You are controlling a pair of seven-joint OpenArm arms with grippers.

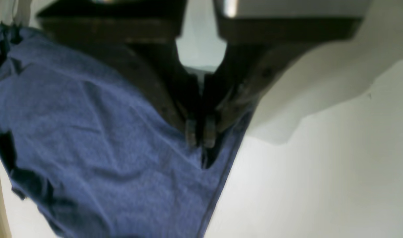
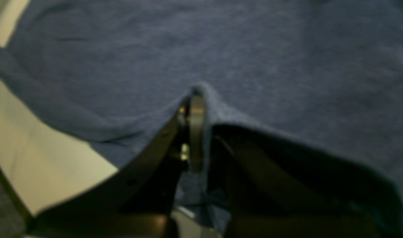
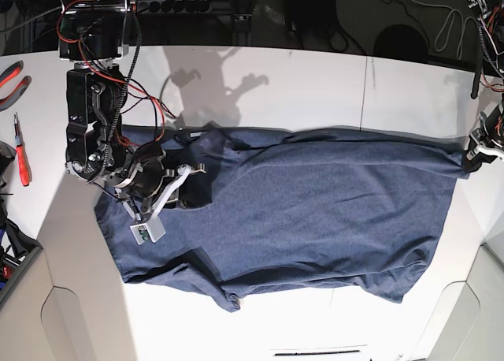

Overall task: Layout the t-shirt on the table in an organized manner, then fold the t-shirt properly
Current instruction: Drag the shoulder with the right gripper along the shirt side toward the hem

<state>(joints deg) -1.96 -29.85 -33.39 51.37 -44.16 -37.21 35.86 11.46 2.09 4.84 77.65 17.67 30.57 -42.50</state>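
Both wrist views are soft and blurred, the right one dim. Overhead light is bright on the table point(image 3: 315, 85), throwing arm shadows along its far edge.

Workshop or lab — red-handled pliers point(image 3: 14, 77), cables point(image 3: 441, 18), bare wiring

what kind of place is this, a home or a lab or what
Most likely a robotics lab or workshop: the white table holds the t-shirt, loose cables hang behind it, and red-handled pliers lie at the side.
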